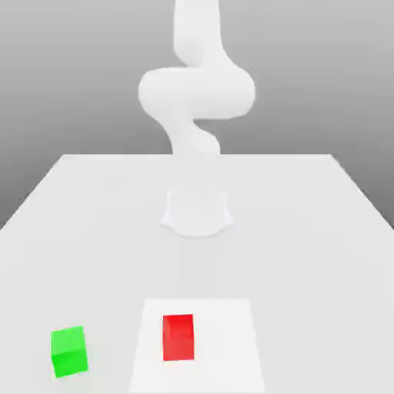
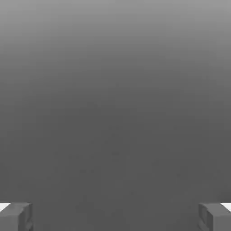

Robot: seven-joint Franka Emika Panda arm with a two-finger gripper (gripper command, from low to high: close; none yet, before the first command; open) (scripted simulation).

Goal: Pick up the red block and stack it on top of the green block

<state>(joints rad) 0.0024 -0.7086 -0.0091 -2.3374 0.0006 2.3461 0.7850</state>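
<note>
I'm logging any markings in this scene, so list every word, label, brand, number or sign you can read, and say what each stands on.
There are none to read: no text, brand, number or sign can be made out on the red block, the green block, the white sheet, the table or the arm.

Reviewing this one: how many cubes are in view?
2: a matte red cube on the white square, and a matte green cube toward the exterior view's left.
</note>
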